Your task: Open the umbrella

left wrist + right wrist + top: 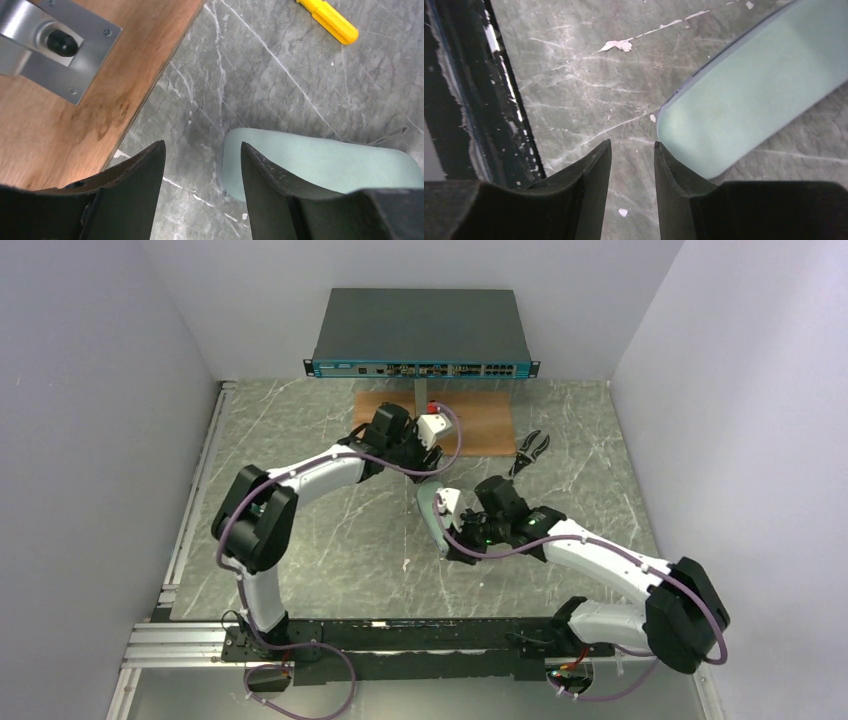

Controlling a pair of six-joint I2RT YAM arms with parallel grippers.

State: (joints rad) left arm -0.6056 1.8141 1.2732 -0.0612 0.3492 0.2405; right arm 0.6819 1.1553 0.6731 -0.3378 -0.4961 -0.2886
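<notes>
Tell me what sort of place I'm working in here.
Likely a robotics lab test cell: a marble-look table boxed in by plain white walls, a rack network switch at the back, and pliers lying loose.

Green case [320, 160] near wooden board [60, 130]; yellow handle [327, 21].

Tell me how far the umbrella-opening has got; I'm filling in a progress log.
Nothing looks done: no umbrella shows, open or closed. In hand: the left gripper and right gripper hover beside the pale green case on the table, fingers apart, empty. Left: get the umbrella and open it.
</notes>
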